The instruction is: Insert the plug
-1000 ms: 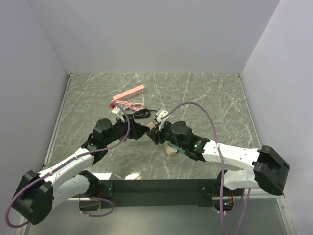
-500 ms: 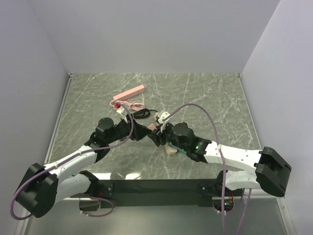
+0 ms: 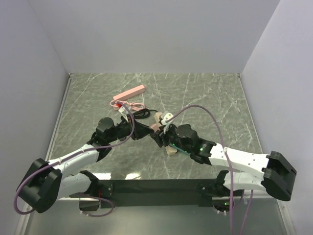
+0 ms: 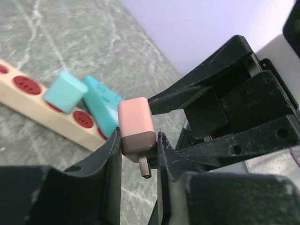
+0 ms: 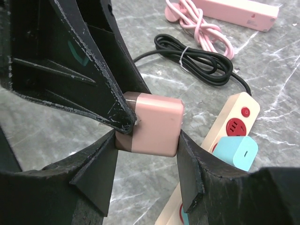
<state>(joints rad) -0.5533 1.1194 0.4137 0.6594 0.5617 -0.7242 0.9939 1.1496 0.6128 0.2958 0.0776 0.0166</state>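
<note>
Left gripper (image 4: 137,146) has just clamped the brown end of the pink plug (image 4: 135,119), near the beige power strip (image 5: 236,104), while right gripper (image 5: 149,140) has let go of its body.

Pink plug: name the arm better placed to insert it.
Right, probably: right gripper is open beside the pink plug, power strip just beyond; left gripper pinches its prong end, prongs facing its palm.

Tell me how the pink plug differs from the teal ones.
The pink plug is pinched by the left tool alone; the teal plugs sit in the beige power strip. Pink's metal prong shows bare; the teal plugs' prongs are hidden. Both are small rounded blocks.
</note>
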